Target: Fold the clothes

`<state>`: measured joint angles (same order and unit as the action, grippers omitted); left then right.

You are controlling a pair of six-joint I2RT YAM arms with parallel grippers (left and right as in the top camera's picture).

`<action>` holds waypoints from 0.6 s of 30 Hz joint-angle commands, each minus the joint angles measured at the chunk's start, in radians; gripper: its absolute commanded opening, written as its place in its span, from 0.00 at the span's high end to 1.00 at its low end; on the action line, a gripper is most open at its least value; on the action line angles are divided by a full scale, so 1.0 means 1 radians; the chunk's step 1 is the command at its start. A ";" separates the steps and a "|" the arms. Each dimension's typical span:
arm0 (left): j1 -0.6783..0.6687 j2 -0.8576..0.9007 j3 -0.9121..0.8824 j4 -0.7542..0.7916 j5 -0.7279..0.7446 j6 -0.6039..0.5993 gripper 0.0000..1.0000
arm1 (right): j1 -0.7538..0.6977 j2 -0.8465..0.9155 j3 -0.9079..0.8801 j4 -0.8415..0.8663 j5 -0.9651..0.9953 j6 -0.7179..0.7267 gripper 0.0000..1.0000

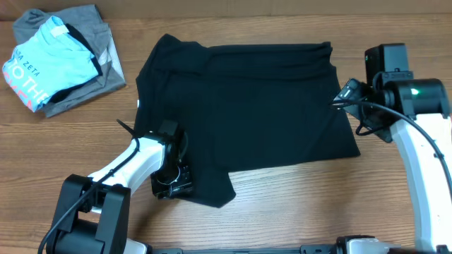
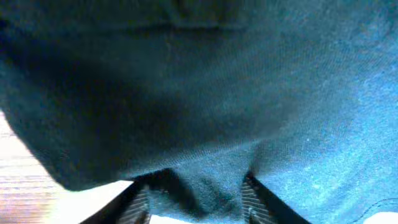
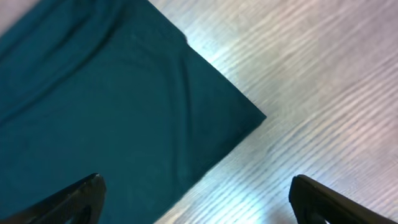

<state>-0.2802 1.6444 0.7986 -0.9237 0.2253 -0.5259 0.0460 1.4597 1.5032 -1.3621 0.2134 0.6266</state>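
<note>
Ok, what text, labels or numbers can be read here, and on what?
"A ZETA": small dark print on the light blue shirt, its start cut off.
"TO THE": large coral letters lower on that shirt, partly cut by the picture's edge.
Black T-shirt: no print; the white speck at its left edge is too small to read.
Wrist views: no text.
</note>
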 commanded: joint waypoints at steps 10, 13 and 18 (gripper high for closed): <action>-0.005 0.024 -0.007 0.015 0.001 0.025 0.96 | -0.155 0.255 -0.025 0.026 -0.172 -0.113 0.04; -0.005 0.024 -0.007 0.016 0.000 0.032 0.96 | -0.165 0.315 -0.025 0.037 -0.193 -0.190 0.12; -0.005 0.024 -0.007 0.011 0.001 0.035 0.92 | -0.173 0.351 -0.037 0.031 -0.180 -0.150 0.13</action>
<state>-0.2802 1.6516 0.7986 -0.9161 0.2256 -0.5159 -0.1188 1.8038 1.4784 -1.3350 0.0437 0.4728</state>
